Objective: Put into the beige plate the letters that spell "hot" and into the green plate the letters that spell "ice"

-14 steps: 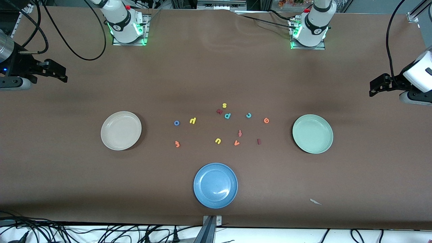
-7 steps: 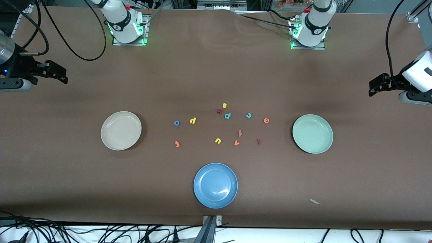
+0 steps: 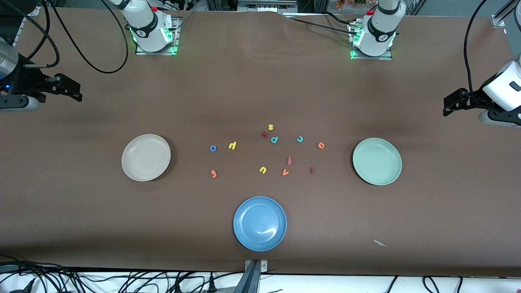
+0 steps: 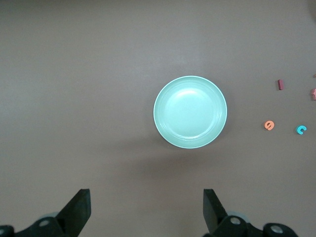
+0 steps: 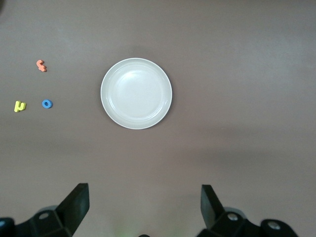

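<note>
The six wanted letters are all lying loose on the brown counter (image 3: 260,81) between the plates. The blue o (image 3: 213,148), yellow h (image 3: 232,145) and orange t (image 3: 213,173) are sitting toward the beige plate (image 3: 134,171), which is holding nothing. The teal c (image 3: 300,139), orange e (image 3: 321,145) and dark red i (image 3: 312,170) are lying toward the green plate (image 3: 366,175), also holding nothing.

Mixed among them are six decoys: a yellow s (image 3: 270,127), a dark red bent letter (image 3: 264,134), a teal p (image 3: 274,139), a red hooked letter (image 3: 289,160), a yellow u (image 3: 263,170), plus an orange v-shaped piece (image 3: 285,172). That makes twelve letters and three plates, counting the blue plate (image 3: 244,240) nearest the camera.

The left end effector (image 4: 145,210) is hanging over the counter near the green plate, jaws wide, holding nothing; the right end effector (image 5: 143,207) is doing likewise near the beige plate.

The likely trouble: look-alikes sharing colours could be grabbed by mistake, and such tiny flat foam could slip from the fingers or get nudged.
</note>
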`<state>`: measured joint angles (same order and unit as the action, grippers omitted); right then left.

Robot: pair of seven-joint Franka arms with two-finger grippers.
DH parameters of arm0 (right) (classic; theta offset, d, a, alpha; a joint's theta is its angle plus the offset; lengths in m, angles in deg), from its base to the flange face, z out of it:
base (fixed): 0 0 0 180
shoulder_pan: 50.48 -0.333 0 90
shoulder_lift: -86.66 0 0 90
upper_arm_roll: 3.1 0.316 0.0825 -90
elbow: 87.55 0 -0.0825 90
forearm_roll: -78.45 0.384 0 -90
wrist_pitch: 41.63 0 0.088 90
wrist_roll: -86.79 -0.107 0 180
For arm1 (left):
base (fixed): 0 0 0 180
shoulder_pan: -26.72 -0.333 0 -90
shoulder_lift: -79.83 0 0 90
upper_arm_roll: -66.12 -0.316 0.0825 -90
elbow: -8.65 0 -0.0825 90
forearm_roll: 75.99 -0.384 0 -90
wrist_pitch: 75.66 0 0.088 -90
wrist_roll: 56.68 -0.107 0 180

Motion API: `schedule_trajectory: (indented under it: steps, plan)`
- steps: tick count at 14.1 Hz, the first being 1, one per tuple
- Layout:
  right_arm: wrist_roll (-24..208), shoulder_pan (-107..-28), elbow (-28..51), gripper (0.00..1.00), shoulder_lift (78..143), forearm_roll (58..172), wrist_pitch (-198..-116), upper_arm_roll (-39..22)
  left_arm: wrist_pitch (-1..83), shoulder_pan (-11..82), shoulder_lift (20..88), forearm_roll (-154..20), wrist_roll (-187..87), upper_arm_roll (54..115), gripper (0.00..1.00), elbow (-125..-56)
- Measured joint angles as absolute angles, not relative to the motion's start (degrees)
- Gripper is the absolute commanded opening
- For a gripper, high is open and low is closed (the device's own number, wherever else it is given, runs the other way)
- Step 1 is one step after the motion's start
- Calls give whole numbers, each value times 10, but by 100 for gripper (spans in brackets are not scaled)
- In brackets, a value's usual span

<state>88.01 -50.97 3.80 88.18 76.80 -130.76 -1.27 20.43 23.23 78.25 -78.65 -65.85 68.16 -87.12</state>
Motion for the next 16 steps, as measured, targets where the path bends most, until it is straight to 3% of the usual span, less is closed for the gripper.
schedule_trajectory:
  steps: [16]
  plan:
    - [880, -510, 38, 100, 887, 768, -1308, -12, 200, 233, 780, -774, -665, 686, 100, -872]
